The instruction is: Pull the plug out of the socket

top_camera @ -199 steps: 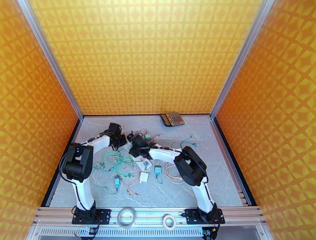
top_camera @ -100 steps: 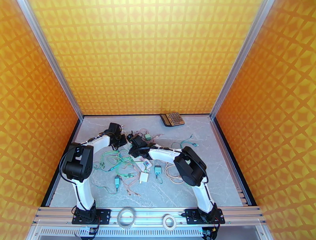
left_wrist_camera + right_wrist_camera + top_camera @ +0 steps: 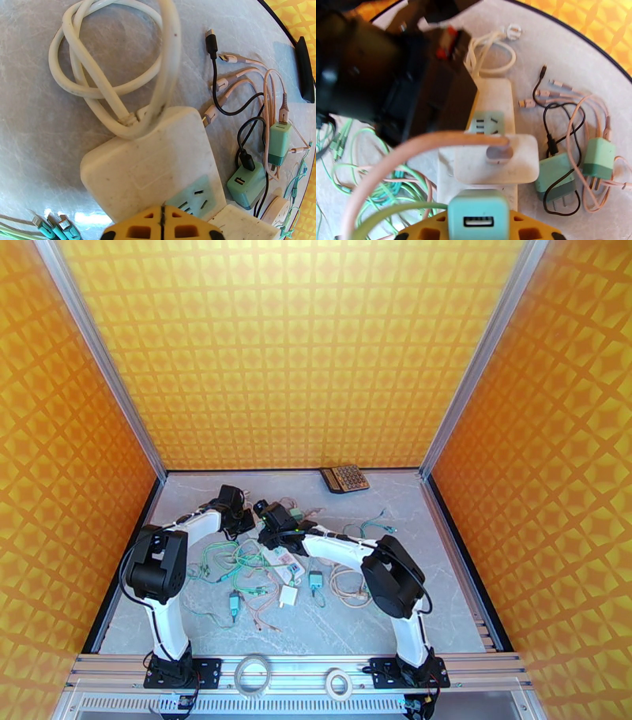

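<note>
The white socket strip [image 3: 154, 165] lies on the marble table with its coiled white cord [image 3: 106, 79] at the far end. My left gripper [image 3: 162, 225] is shut, its yellow fingertips together right over the strip's teal socket face [image 3: 193, 199]. My right gripper [image 3: 477, 233] is shut on a teal plug [image 3: 477, 213] with a USB port and a green cable, held over the middle of the strip [image 3: 493, 98]. Whether its pins are still in the socket is hidden. In the top view both grippers, left [image 3: 243, 523] and right [image 3: 272, 537], meet at the strip [image 3: 283, 560].
A white adapter [image 3: 493, 158] with a pink cable sits on the strip beside the held plug. Two loose teal chargers [image 3: 557, 179] [image 3: 597, 158] lie to the right among pink and black cables. Green cables [image 3: 237, 564] tangle on the left. A calculator [image 3: 344, 478] lies at the back.
The right arm's elbow has swung to the right and its gripper has drawn slightly toward the back, baring more of the strip. The left arm has stayed put.
</note>
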Controlling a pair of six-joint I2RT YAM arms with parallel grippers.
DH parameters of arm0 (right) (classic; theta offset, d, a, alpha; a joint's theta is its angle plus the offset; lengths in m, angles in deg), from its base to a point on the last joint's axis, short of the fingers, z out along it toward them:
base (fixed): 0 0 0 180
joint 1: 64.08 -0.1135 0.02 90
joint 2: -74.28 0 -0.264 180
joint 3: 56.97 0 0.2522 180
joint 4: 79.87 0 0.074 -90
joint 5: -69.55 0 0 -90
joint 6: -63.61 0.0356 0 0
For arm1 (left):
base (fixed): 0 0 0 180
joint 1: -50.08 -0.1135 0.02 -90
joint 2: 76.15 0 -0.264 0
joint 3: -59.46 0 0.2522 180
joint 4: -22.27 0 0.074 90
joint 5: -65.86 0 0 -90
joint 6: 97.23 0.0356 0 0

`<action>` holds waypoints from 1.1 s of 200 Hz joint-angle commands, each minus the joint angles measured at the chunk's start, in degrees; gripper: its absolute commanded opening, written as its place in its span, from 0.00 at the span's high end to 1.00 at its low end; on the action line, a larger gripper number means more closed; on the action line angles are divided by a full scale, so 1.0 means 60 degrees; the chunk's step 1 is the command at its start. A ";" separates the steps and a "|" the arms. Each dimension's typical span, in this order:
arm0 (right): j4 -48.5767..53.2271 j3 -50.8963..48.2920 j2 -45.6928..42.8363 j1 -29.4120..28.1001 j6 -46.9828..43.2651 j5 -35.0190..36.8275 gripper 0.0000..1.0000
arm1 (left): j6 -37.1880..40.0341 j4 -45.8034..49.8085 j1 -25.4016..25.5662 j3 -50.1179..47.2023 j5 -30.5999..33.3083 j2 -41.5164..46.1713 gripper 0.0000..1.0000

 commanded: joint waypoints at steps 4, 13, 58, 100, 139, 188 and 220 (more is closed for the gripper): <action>0.0093 0.0162 -0.0266 -0.0024 -0.0068 0.0100 0.77 | 0.0133 0.0365 0.0010 0.0128 0.0134 -0.0355 0.94; 0.0078 0.0107 -0.0293 -0.0025 -0.0031 0.0107 0.77 | 0.0128 0.0382 0.0002 0.0151 0.0148 -0.0337 0.94; -0.0058 -0.0366 -0.0715 -0.0025 0.0181 0.0136 0.77 | 0.0186 0.0501 0.0002 0.0276 0.0143 -0.0337 0.94; -0.0234 -0.1252 -0.1873 -0.0014 0.0468 0.0140 0.76 | 0.0182 0.0567 0.0006 0.0324 0.0145 -0.0169 0.93; -0.0248 -0.1784 -0.3064 -0.0066 0.0581 0.0012 0.75 | 0.0181 0.0648 0.0002 0.0342 0.0147 0.0310 0.90; 0.0178 -0.1646 -0.3875 -0.0421 0.0443 0.0135 0.73 | 0.0098 0.0673 -0.0043 0.0101 0.0148 0.1642 0.77; 0.0351 -0.1485 -0.3807 -0.0534 0.0658 0.0264 0.72 | -0.0042 0.0635 -0.0079 -0.0191 0.0226 0.2607 0.66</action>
